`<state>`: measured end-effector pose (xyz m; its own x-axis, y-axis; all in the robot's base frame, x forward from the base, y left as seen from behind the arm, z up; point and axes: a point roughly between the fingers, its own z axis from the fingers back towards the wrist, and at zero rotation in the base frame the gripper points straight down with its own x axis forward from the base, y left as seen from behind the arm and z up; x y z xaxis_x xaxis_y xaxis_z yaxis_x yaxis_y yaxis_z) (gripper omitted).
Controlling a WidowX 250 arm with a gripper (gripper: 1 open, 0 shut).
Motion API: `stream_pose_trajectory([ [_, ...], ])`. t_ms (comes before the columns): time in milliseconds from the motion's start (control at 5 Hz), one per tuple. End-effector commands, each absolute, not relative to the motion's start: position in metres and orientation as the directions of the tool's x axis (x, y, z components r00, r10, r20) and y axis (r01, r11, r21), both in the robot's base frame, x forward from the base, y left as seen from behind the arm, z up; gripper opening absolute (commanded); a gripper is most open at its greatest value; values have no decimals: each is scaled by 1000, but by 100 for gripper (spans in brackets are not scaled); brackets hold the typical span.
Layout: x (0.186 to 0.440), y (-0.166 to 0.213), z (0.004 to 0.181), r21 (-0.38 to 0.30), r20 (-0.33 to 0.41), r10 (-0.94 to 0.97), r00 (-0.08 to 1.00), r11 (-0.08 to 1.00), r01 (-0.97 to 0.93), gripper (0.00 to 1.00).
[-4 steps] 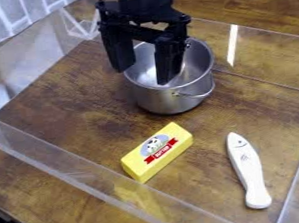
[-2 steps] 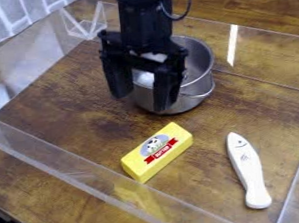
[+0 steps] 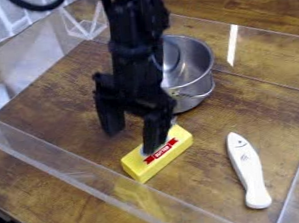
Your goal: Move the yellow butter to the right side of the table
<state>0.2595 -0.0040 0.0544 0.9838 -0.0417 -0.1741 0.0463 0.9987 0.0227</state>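
Note:
The yellow butter [image 3: 162, 153], a small block with a red-and-white label, lies on the dark wood table [image 3: 51, 104] near the front middle. My gripper [image 3: 131, 139] points down just above and to the left of it, open, with nothing between its fingers. One black finger [image 3: 154, 135] overlaps the butter's back edge in this view; whether it touches the block I cannot tell. The other finger hangs over bare wood to the left.
A steel pot [image 3: 190, 71] stands behind the butter, partly hidden by the arm. A white spatula-like utensil [image 3: 248, 167] lies at the front right. A clear plastic rim [image 3: 64, 165] runs along the table's front and left edges.
The gripper has come away from above the pot, moving toward the front and down to the butter. Its jaws stayed open. Butter, pot and utensil have not moved.

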Motion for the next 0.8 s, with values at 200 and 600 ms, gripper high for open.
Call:
stream_pose_trajectory([
  [200, 265, -7, 28, 41, -140, -95, 986, 994, 101, 100],
  [600, 269, 0, 25, 27, -131, -97, 987, 994, 101, 0],
])
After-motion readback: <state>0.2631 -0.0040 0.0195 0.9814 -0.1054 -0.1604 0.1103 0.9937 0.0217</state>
